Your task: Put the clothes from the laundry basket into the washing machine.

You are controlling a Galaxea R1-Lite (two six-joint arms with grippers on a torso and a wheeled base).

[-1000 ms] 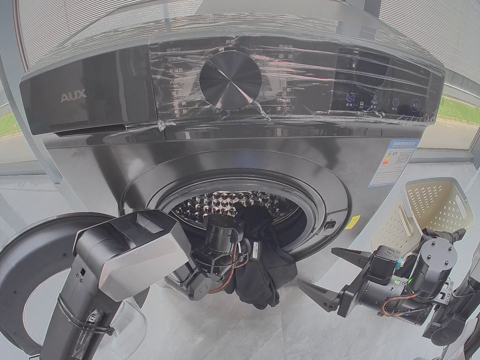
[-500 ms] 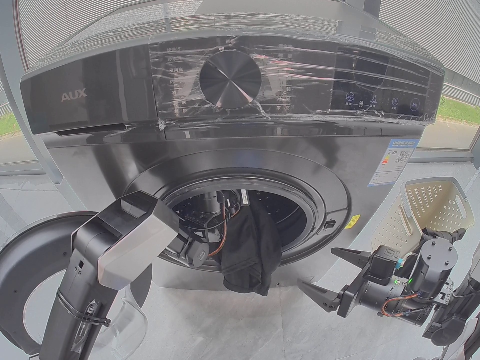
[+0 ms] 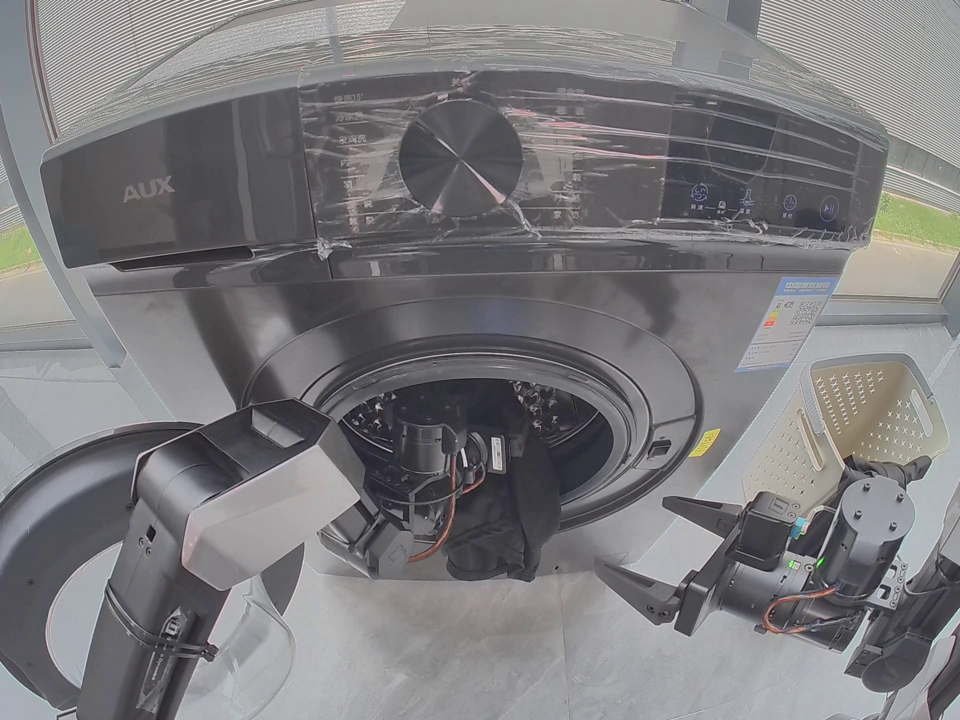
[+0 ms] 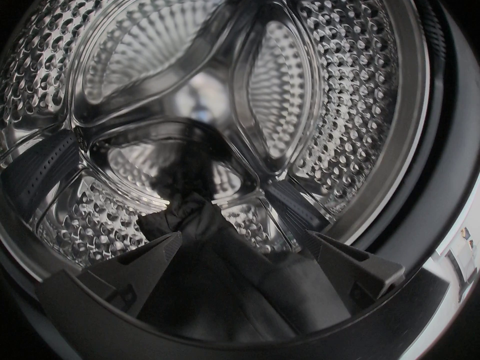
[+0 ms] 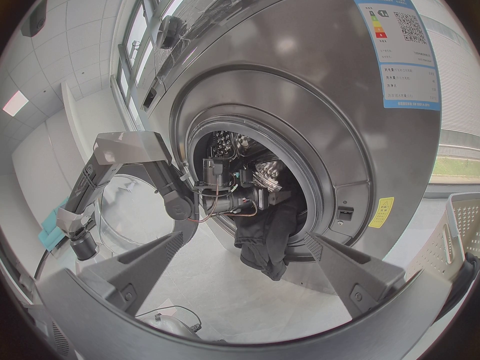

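Standing with fingers apart at the drum mouth, the left tool (image 4: pixel 242 233) has drawn back slightly after its push inward. It leaves the limp black garment (image 3: pixel 505 522) bunched over the door lip, part inside the dimpled steel drum (image 4: pixel 350 76) and part hanging outside the washing machine (image 3: pixel 600 292), so loading is judged incomplete. The right tool (image 3: pixel 640 537), also spread, sits beside the perforated cream laundry basket (image 3: pixel 870 412).

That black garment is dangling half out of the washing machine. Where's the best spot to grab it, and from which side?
Probably the bunched lower end of the black garment, hanging outside over the bottom lip of the washing machine. Come from the front, outside the drum: that lump is thick and hangs free, so lifting it should carry the rest in.
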